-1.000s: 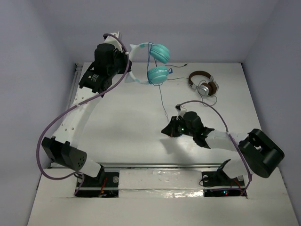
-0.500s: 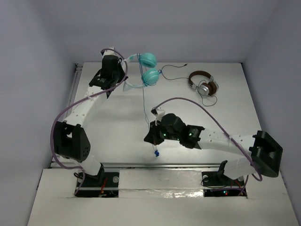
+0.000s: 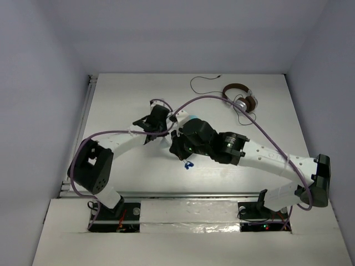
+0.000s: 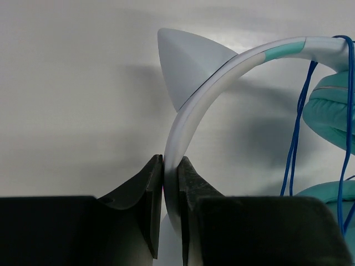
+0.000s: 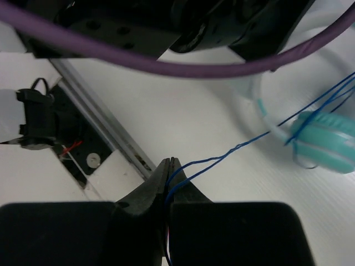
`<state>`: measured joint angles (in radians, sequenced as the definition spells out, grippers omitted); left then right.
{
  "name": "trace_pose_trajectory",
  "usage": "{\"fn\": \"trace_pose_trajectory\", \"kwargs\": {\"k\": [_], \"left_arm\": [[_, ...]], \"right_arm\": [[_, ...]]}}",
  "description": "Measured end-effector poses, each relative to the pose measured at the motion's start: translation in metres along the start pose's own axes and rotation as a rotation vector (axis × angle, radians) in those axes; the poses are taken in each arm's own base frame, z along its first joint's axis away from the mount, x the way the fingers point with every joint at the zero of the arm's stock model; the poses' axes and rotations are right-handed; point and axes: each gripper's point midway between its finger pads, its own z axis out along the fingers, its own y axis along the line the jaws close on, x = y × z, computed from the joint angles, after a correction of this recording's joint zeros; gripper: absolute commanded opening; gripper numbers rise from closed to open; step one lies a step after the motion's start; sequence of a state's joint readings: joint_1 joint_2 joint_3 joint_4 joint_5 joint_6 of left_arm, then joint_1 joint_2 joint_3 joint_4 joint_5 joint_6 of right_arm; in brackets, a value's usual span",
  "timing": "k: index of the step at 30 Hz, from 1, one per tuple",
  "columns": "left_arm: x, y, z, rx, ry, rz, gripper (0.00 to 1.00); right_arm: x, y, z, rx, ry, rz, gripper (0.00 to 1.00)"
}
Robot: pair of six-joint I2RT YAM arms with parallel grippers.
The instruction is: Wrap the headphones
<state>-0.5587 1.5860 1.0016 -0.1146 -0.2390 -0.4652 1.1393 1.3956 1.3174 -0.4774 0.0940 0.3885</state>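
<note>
The dark left gripper (image 4: 171,166) pinches the pale, curved plastic headband (image 4: 191,111) of the teal over-ear headphones (image 4: 288,50), just below a white pointed ear-shaped fin (image 4: 186,61). Thin blue cable (image 4: 294,149) strands loop over the band beside padded teal earcups (image 4: 324,108), with the white tabletop (image 4: 66,83) behind.

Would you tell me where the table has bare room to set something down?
Bare: far-left corner beyond the left arm; right side between brown headphones and right arm. Crowded: centre, where left end effector grips the headphones, right end effector the cable.
</note>
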Motion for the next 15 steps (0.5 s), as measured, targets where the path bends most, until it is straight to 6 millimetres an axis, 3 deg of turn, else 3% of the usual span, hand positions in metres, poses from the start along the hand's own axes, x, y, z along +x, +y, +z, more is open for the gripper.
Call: {"fn": "trace_pose_trajectory", "kwargs": {"k": [5,10,15], "left_arm": [[0.041,-0.003,-0.013,0.032,0.059,0.054,0.0],[0.047,-0.001,-0.037,0.071,0.036,0.056,0.0],[0.055,0.001,-0.054,0.118,0.033,0.05,0.0]], "right_arm": [[0.014,-0.027,-0.007,0.126,0.059,-0.072,0.0],[0.029,-0.051,-0.016,0.233,0.121,-0.129,0.0],[0.029,-0.07,-0.024,0.32,0.123,-0.151,0.0]]}}
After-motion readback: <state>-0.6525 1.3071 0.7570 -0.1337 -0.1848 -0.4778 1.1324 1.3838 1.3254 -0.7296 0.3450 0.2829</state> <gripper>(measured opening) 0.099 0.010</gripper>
